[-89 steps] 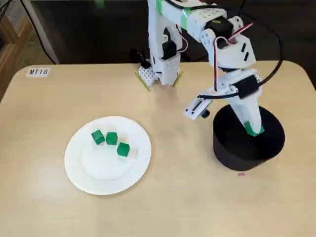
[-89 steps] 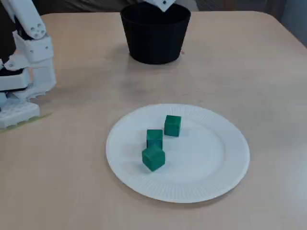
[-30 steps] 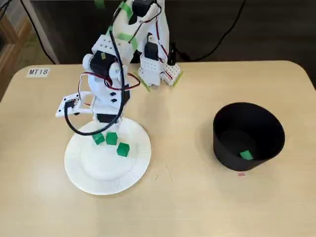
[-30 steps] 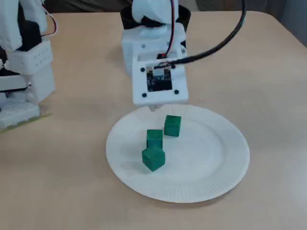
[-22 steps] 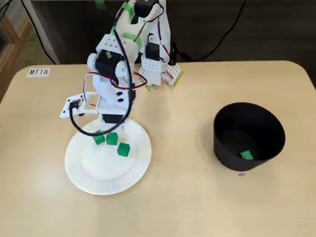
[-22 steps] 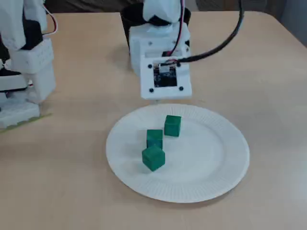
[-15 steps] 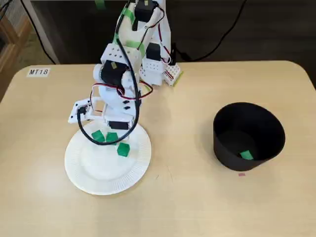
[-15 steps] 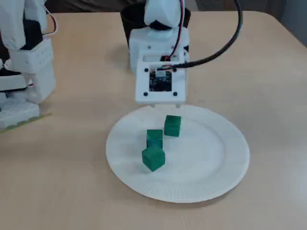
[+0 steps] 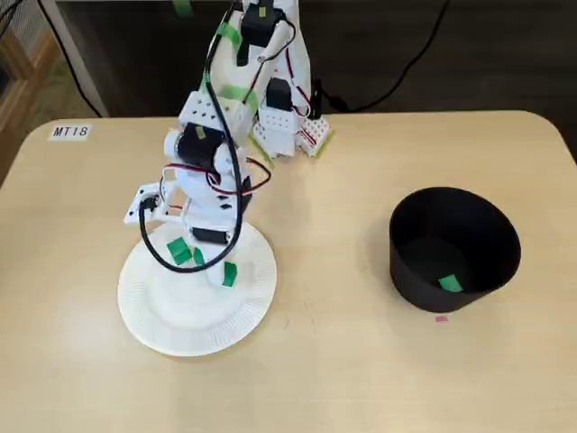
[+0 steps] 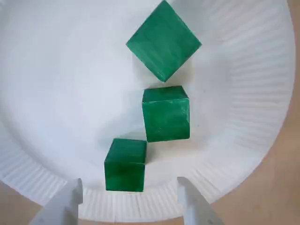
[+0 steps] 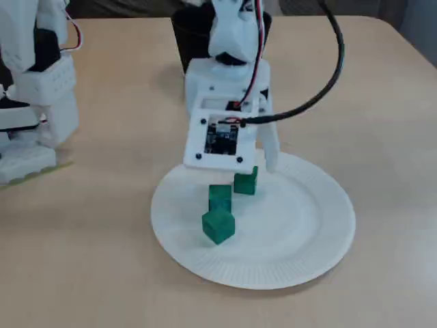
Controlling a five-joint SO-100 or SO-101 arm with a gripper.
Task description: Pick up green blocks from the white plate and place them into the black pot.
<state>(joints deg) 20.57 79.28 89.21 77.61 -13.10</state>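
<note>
**Gripper (image 10: 130,183) lowered over the white plate (image 10: 61,93) for another block**

Three seconds earlier the gripper had been held over the black pot (image 9: 410,284) with a block in its jaws. Since then it had been swung across to the white plate, and in the last half second it had been lowered from the plate's rim towards the blocks.

One green block (image 9: 448,283) was seen lying on the pot's floor, and three more were left on the plate. In the wrist view the jaws were spread wide and nothing was held between them. The nearest block (image 10: 125,164) was framed just ahead of them, roughly centred in the gap. The middle block (image 10: 166,114) was set just beyond it, corner close to corner; whether the two touched could not be told. The far block (image 10: 163,41) was turned diamond-wise behind that.

The step in hand was judged to be the approach for the next pick, with three blocks still to be carried. For the next move, the gripper would need to be advanced and lowered until the nearest block was straddled, then closed. Care would be called for so that the middle block was not struck by the finger on the right of the wrist view.
</note>
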